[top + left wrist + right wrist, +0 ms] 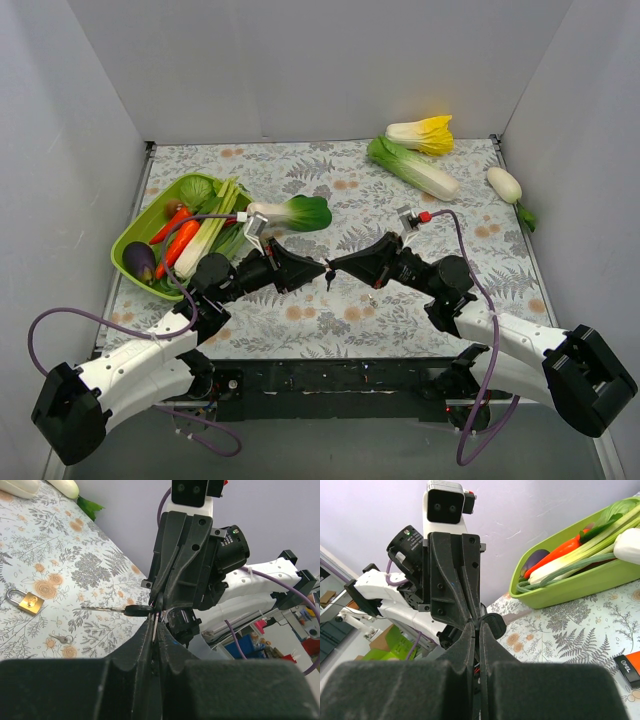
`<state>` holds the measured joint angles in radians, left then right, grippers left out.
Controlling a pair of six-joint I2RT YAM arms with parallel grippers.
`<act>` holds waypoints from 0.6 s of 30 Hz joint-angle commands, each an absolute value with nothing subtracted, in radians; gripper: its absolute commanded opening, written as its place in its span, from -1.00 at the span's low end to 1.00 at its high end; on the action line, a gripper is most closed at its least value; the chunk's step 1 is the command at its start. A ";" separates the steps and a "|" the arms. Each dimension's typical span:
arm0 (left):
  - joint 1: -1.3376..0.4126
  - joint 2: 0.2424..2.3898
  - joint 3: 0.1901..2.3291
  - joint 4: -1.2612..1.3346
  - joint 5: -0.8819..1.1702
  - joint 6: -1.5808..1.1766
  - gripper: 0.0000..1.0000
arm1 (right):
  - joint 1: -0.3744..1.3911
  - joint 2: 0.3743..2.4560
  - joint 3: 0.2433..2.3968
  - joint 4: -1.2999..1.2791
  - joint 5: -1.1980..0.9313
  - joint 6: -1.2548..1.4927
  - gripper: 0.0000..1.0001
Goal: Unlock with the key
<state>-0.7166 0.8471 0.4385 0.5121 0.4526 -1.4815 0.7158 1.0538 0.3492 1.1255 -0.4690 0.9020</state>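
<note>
A key with a black head (139, 610) and a silver blade pointing left is held in the air between my two grippers; in the top view it (329, 274) hangs where they meet. My left gripper (154, 626) is shut on a thin metal part by the key's head. My right gripper (479, 627) is shut on the black head (493, 625) from the opposite side. The two grippers (312, 270) (343, 266) face each other tip to tip. A small brass padlock (27, 602) lies on the cloth below them, apart from both. It is barely visible in the top view (372, 284).
A second small key (62, 639) lies near the padlock. A green basket (128, 245) of vegetables stands at the left. A bok choy (295, 212), cabbages (415, 168) and a white radish (505, 184) lie further back. An orange and black tag (627, 666) lies on the cloth.
</note>
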 commanded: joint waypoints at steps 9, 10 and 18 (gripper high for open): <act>-0.719 0.842 0.456 0.499 0.454 -1.427 -1.00 | 0.721 1.075 0.344 1.114 -0.472 0.859 -0.97; -0.719 0.841 0.463 0.451 0.457 -1.414 -1.00 | 0.721 1.077 0.345 1.112 -0.483 0.858 -0.97; -0.719 0.792 0.592 0.128 0.541 -1.208 -1.00 | 0.719 0.964 0.362 0.913 -0.541 0.764 0.30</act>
